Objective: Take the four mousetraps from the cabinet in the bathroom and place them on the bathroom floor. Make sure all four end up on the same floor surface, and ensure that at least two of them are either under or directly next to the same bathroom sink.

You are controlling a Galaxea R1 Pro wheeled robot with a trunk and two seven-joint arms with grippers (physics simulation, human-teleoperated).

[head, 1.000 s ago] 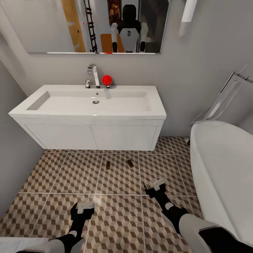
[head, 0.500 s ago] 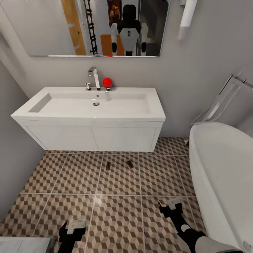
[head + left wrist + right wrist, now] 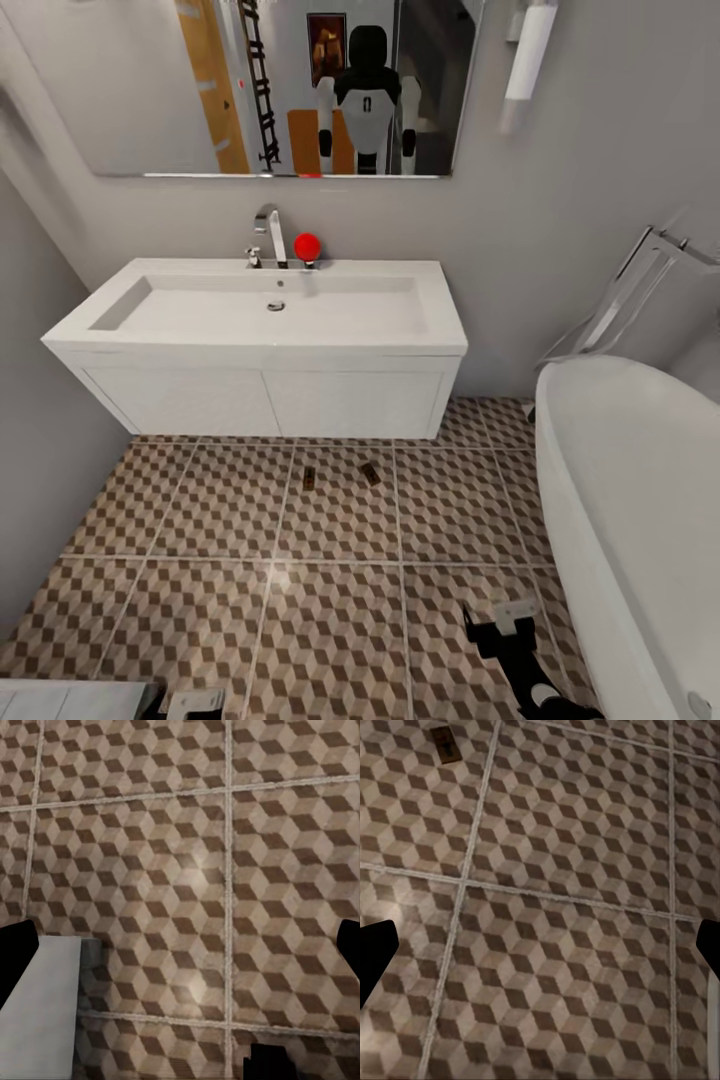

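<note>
Two mousetraps [image 3: 309, 479] [image 3: 371, 473] are lying flat on the bathroom floor [image 3: 200, 600], just in front of the bathroom sink [image 3: 270, 310] vanity, near each other but apart. One trap is also showing in the right wrist view [image 3: 445, 743], on bare tile.

The right gripper [image 3: 505, 622] is hanging low over the tiles near the bathtub [image 3: 640, 500], well short of the traps. In its wrist view the finger tips are sitting at opposite frame edges, so the jaws are standing wide apart, holding nothing. The left gripper [image 3: 195, 703] is peeking in at the bottom edge of the head view; its wrist view likewise shows the fingers spread apart over tile.

A chrome tap [image 3: 270, 235] and a red ball [image 3: 307, 245] are standing on the basin's back rim. The mirror [image 3: 300, 85] is reflecting the robot. A pale grey slab [image 3: 49, 1005] is lying beside the left gripper.
</note>
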